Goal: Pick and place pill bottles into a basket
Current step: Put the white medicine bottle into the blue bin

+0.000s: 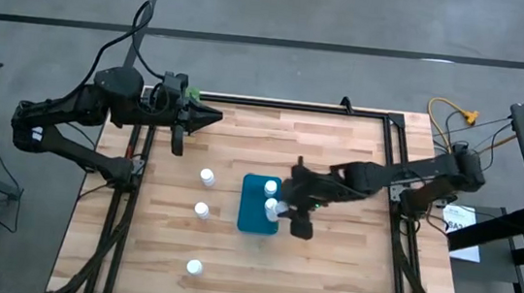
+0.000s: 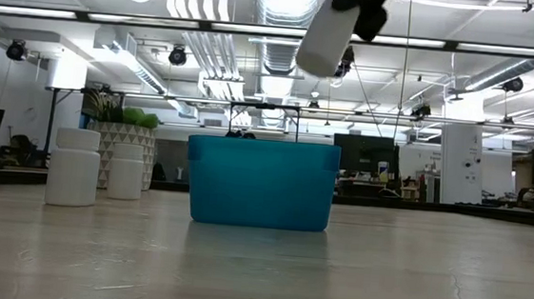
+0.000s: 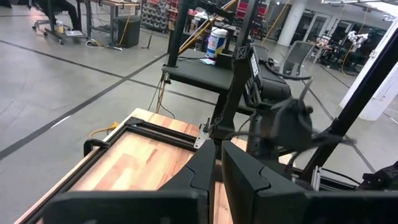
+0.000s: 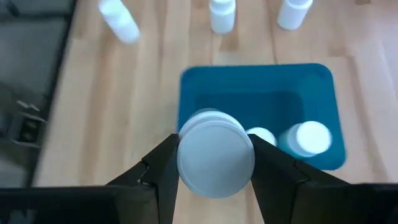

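Observation:
The teal basket (image 1: pixel 253 209) stands mid-table and also shows in the low view (image 2: pixel 261 195). Two white pill bottles (image 4: pixel 308 138) stand inside it at one end. My right gripper (image 1: pixel 282 207) is shut on another white bottle (image 2: pixel 326 35), high above the basket's rim. Three more bottles stand upright on the wood to the basket's left (image 1: pixel 207 175), (image 1: pixel 202 209), (image 1: pixel 194 267). My left gripper (image 1: pixel 209 115) is shut and empty at the table's far left edge. My right gripper pinches the bottle's upper part (image 4: pixel 215 155) between its two fingers (image 4: pixel 163 165), one on each side, and the bottle's round end faces the wrist camera. The fingers slant down from the table's right. The bottle hangs tilted below them (image 2: pixel 321 41), lifted clear over the basket.
A black frame (image 1: pixel 296 104) runs around the wooden table top. Bare wood lies to the right of the basket and along the near edge. In the low view a patterned white plant pot (image 2: pixel 114 147) stands beyond the bottles at the left.

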### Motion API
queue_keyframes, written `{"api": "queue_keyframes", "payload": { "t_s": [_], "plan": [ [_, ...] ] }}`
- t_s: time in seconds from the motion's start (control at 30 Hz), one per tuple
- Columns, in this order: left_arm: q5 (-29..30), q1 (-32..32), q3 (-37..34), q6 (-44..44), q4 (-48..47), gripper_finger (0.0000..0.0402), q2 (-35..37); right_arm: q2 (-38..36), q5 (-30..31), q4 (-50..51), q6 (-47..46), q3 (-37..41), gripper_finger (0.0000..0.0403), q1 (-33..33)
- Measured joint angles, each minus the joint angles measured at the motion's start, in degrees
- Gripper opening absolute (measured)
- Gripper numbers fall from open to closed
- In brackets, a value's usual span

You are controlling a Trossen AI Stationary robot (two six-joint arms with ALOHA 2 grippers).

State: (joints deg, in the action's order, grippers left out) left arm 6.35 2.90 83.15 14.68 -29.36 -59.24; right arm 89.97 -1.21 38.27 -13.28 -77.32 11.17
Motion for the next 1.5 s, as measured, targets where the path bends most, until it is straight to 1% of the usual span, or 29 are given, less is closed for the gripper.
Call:
{"api": "queue_keyframes", "payload": {
  "t_s": [0.1,0.27,0.5,0.67,0.97,1.23,1.5],
  "plan": [
    [0.0,0.0,0.0,0.0,-0.1,0.0011,0.0,4.6,-0.4,3.9,3.7,-4.3,0.015,-0.8],
    [0.0,0.0,-0.1,0.0,-0.3,0.0011,0.0,11.0,-2.3,6.3,6.7,-9.8,0.015,-1.0],
    [0.0,0.0,-0.1,0.0,-1.9,0.0011,0.0,16.0,-2.0,7.0,7.0,-12.4,0.015,-0.9],
    [0.0,0.0,-0.1,0.0,-2.5,0.0011,0.0,17.8,-1.3,6.9,7.5,-12.1,0.015,-0.9],
    [0.0,0.0,-0.2,0.0,-2.6,0.0011,-0.3,17.9,0.8,4.5,7.8,-9.0,0.015,-1.0],
    [0.0,0.0,-0.2,0.0,-2.9,0.0011,-0.7,17.9,1.0,-0.1,7.5,-4.1,0.015,-1.1],
    [0.0,0.0,-0.2,0.0,-2.8,0.0011,-0.7,17.9,1.0,-1.4,8.0,-2.4,0.0151,-1.1]
  ]
}}
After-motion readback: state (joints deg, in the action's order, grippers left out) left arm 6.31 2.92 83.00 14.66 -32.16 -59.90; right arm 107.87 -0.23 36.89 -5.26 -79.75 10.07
